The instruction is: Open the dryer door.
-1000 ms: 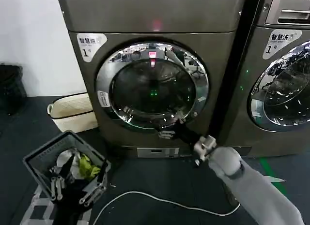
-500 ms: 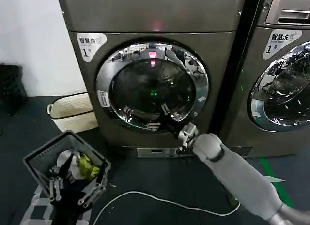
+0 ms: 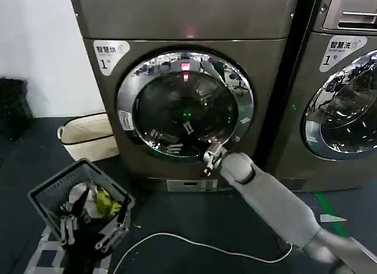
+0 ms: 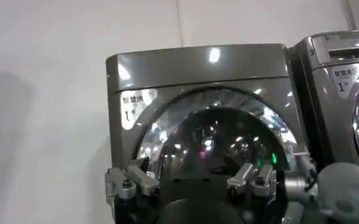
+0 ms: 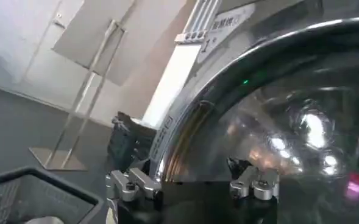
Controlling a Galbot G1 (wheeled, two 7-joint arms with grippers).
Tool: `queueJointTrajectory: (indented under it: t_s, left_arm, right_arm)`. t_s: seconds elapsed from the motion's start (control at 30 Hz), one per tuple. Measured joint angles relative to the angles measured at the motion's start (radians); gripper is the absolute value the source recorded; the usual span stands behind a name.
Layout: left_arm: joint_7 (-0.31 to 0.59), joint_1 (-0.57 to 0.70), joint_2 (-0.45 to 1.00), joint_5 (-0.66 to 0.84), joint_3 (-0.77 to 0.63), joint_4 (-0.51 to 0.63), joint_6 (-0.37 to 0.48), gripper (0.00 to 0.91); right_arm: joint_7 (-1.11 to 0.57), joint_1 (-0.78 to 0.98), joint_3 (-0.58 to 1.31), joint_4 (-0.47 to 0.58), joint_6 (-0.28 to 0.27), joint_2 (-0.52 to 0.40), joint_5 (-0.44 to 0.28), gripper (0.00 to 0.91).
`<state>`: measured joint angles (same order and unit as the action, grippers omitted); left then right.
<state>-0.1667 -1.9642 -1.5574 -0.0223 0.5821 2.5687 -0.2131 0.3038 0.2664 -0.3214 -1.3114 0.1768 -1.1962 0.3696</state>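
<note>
Chrome-rimmed dryer door (image 3: 185, 104) shut — right claw (image 3: 207, 158) gaping, empty, at its lower rim.

Dryer (image 3: 177, 26) centre, LG machine (image 3: 339, 91) to its right, laundry basket (image 3: 79, 194) front-left on the floor.

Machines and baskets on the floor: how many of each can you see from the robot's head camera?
Big front-loading machines: 2, the dryer with its shut dryer door and the LG machine beside it.
Baskets: 2, a cream basket and a grey laundry basket.
Robot grippers: 2, the right gripper at the door's lower rim, the left gripper low by the grey basket.
Total: 6.
</note>
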Motion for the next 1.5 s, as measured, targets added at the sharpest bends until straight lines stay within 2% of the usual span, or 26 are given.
queueJointTrajectory:
  t_s: [0.9,1.5]
  left_arm:
    - [0.001,-0.006,0.001,0.018,0.028,0.000,-0.002,0.907]
    - [0.002,-0.016,-0.001,0.018,0.031,0.000,-0.004,0.907]
  right_arm:
    - [0.043,-0.109,-0.023,0.238,0.051,-0.197,-0.040,0.907]
    - [0.136,-0.169,-0.031,0.410,0.104,-0.282,-0.041,0.907]
